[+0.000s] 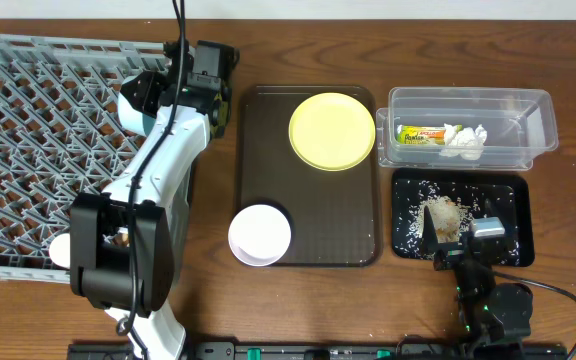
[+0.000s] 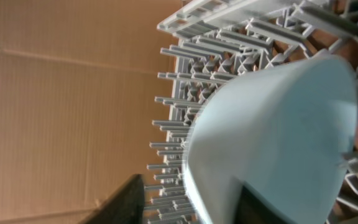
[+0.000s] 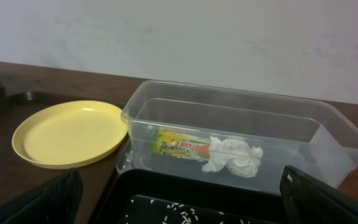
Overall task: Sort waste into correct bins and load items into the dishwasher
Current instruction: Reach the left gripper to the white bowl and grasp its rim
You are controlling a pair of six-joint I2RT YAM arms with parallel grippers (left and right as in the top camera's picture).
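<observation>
The grey lattice dish rack (image 1: 28, 120) fills the far-left corner of the counter and runs down the left edge. Over its pegs the light blue bowl (image 2: 278, 137) is tipped on its side, its wall between the left gripper's opening fingers. Whether it touches the pegs cannot be told. The round yellow plate (image 1: 332, 131) lies flat mid-counter, toward the far edge. The white bowl (image 1: 260, 235) sits mid-counter, toward the near edge. The clear box (image 1: 468, 94) stands by the far-right corner. In it the green-and-orange wrapper (image 1: 420, 133) lies flat, touching the crumpled white tissue (image 1: 465, 141). Just nearer lies the shallow black tray (image 1: 513, 195), strewn with rice grains.
</observation>
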